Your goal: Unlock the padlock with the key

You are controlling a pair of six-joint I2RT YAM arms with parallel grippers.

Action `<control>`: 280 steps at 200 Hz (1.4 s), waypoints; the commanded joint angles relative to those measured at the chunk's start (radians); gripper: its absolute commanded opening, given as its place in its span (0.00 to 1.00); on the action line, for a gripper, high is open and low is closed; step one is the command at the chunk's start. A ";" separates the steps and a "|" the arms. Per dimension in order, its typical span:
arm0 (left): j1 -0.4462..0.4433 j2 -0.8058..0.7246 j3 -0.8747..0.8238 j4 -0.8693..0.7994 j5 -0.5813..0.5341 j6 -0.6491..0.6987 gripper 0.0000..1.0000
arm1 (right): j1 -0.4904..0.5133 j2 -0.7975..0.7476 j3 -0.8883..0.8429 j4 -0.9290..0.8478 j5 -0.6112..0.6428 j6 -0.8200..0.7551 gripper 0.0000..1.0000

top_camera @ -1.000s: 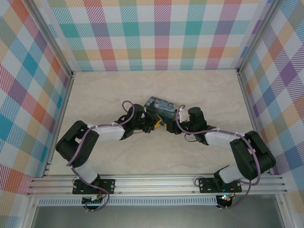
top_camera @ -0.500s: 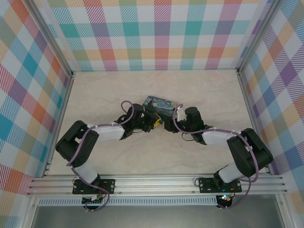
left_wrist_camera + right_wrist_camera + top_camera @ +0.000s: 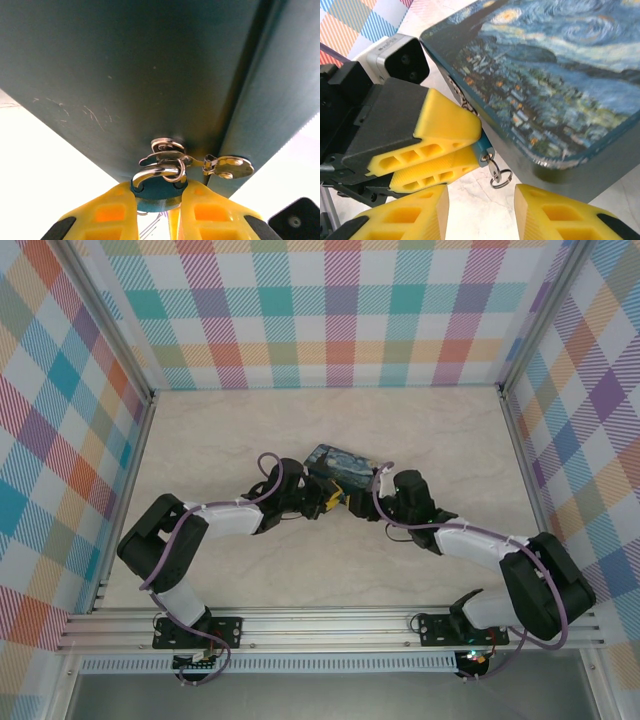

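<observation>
**Teal padlock [image 3: 484, 148] clenched in the left claw [image 3: 159, 198] at the painted tin's [image 3: 560, 75] latch, with the right claw [image 3: 481, 201] released below it.**

The padlock was a tiny blue-teal block. Its thin bright shackle [image 3: 160, 172] hooked through the metal hasp [image 3: 167, 147] on the tin's dark side. Yellow fingers [image 3: 445, 132] covered most of its body. A small key [image 3: 492, 166] on a wire ring [image 3: 501, 178] hung from its lower end. The blade was hidden, so its depth could not be told. The right claw's fingers stood apart just below the ring, gripping nothing. The lid bore a swirling night-sky painting.
</observation>
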 commanded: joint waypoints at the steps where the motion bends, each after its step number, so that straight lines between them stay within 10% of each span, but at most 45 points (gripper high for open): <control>1: -0.014 -0.006 0.040 0.049 0.035 -0.023 0.05 | 0.021 -0.007 -0.005 -0.039 0.019 0.061 0.39; 280: -0.013 -0.010 0.026 0.057 0.048 -0.024 0.05 | 0.038 0.126 0.106 0.108 0.058 0.102 0.09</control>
